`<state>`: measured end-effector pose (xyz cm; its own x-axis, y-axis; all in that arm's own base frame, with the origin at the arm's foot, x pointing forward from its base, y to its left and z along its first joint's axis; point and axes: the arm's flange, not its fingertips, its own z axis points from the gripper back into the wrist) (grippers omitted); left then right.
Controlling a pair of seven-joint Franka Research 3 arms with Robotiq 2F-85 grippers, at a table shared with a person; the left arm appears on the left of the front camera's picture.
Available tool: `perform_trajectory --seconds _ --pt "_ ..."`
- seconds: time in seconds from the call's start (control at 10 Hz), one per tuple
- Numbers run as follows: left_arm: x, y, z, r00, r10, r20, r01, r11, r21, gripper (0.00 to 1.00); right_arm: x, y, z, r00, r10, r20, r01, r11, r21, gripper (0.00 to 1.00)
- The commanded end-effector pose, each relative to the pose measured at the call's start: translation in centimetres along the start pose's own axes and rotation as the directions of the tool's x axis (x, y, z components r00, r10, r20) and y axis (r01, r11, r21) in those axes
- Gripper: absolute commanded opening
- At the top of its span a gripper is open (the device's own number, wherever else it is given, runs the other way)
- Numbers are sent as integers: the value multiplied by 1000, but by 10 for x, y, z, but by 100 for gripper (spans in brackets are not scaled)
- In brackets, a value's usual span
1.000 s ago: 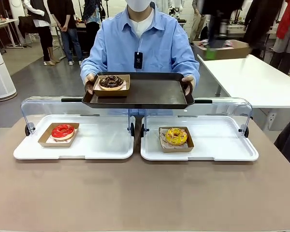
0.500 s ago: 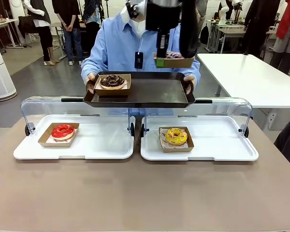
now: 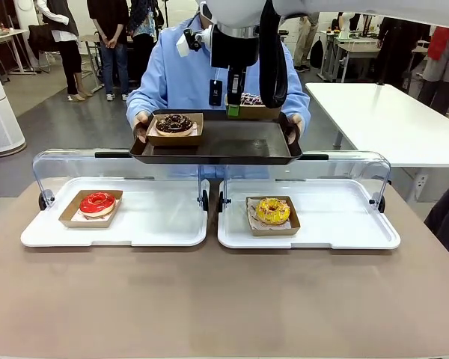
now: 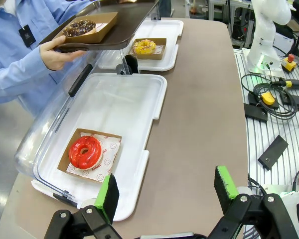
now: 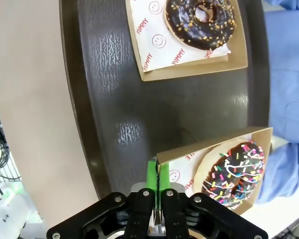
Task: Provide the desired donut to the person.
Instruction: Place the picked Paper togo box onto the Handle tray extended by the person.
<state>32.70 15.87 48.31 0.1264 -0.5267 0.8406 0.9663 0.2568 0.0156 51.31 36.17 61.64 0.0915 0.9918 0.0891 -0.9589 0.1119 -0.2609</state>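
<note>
The person in a light blue shirt holds a dark tray over the far side of the table. A chocolate donut in a cardboard box lies on the tray's left part. My right gripper hangs over the tray's far right, shut on the rim of a cardboard box holding a chocolate donut with coloured sprinkles. That box sits low over the tray; I cannot tell if it touches. My left gripper is open above the table's near left, holding nothing.
Two white trays with raised clear lids stand on the table. The left tray holds a red glazed donut in a box. The right tray holds a yellow donut. The person's hands grip the dark tray's ends.
My right arm came in from above with the sprinkled donut's box, then lowered it and shifted it well left, down to the person's tray. The tray stayed put.
</note>
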Motion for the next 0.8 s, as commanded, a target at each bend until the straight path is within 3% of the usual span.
perform_trajectory --seconds 0.0,0.3,0.7 --pt "1 0 1 1000 13 6 -13 1000 11 100 -1 2 7 1000 3 2 -3 1000 -8 2" --pt "1 0 1 1000 13 6 -13 1000 11 100 1 1 4 1000 2 4 -2 1000 -5 2" --pt "1 0 1 1000 13 6 -13 1000 11 100 6 -5 -33 998 2 55 -5 998 63 2"
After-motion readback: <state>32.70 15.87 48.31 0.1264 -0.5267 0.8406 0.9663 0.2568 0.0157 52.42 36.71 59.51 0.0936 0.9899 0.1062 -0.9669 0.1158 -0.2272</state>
